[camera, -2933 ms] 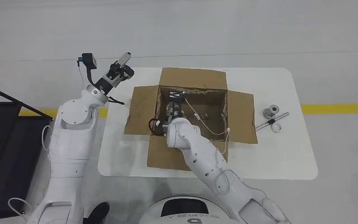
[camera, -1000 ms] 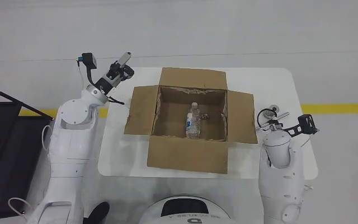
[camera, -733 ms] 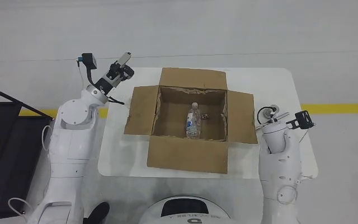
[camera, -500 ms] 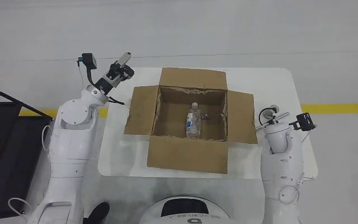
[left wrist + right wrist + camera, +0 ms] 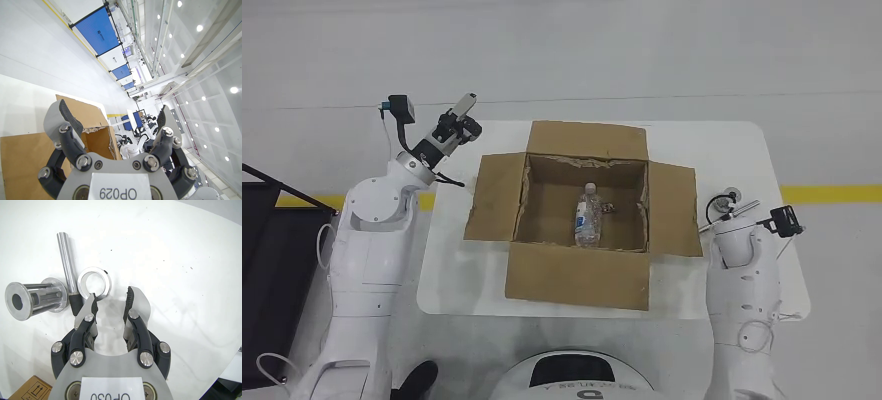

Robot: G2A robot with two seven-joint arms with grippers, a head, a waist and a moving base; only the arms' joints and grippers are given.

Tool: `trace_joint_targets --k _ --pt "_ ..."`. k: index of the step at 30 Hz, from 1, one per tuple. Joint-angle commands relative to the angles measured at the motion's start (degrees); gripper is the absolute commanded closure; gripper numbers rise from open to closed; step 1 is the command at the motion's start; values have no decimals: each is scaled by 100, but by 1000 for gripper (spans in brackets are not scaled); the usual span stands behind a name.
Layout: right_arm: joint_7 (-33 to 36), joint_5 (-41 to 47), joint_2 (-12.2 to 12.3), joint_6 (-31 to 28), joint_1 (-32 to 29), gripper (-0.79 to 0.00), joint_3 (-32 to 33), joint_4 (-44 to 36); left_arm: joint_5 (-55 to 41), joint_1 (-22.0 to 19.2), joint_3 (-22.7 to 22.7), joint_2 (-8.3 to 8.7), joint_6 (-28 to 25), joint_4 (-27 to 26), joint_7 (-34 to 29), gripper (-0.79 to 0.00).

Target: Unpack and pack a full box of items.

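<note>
An open cardboard box point(image 5: 492, 195) stands mid-table with its flaps spread. Inside lie a clear water bottle point(image 5: 586, 216) and a small dark item point(image 5: 610, 208) beside it. My right gripper point(image 5: 111, 293) hangs open and empty just above the table to the right of the box. Its one fingertip point(image 5: 93, 300) overlaps the edge of a metal ring point(image 5: 94, 282). Beside the ring lie a steel rod point(image 5: 67, 264) and a flanged metal spool point(image 5: 32, 300). My left gripper point(image 5: 113, 111) is open and empty, raised off the box's far left corner point(image 5: 467, 105).
The metal parts point(image 5: 730, 202) sit close to the box's right flap point(image 5: 674, 210). A corner of the box point(image 5: 32, 387) shows near my right wrist. Bare white table point(image 5: 170, 256) stretches beyond the right gripper to the table's edge.
My right arm has come out of the box and swung to the table's right side over the metal parts. The white cable no longer shows in the box; the bottle does. Left arm unmoved.
</note>
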Motion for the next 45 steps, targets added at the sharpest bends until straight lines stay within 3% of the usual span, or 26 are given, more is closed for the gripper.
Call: trace_joint_targets --k 1,8,16,22,25,27,37,45 --pt "-55 131 -9 -32 -60 -314 26 -139 -4 -1 0 0 1 2 0 -785" --pt "-303 532 -21 -100 -99 -317 174 -298 -4 -1 0 0 1 2 0 -785" --pt "-499 263 60 -54 594 -323 184 800 -4 -1 0 0 1 2 0 -785" --pt "-431 225 116 -61 767 -296 276 1111 -4 -1 0 0 1 2 0 -785" --pt "-335 276 136 -127 707 -175 321 1063 -4 -1 0 0 1 2 0 -785" --pt "-301 274 148 -144 619 0 345 997 -4 -1 0 0 1 2 0 -785" --pt "-473 685 99 -81 -217 0 444 -322 -4 -1 0 0 1 2 0 -785" --pt "-1001 1217 -26 -8 -998 0 352 -1628 -4 -1 0 0 1 2 0 -785"
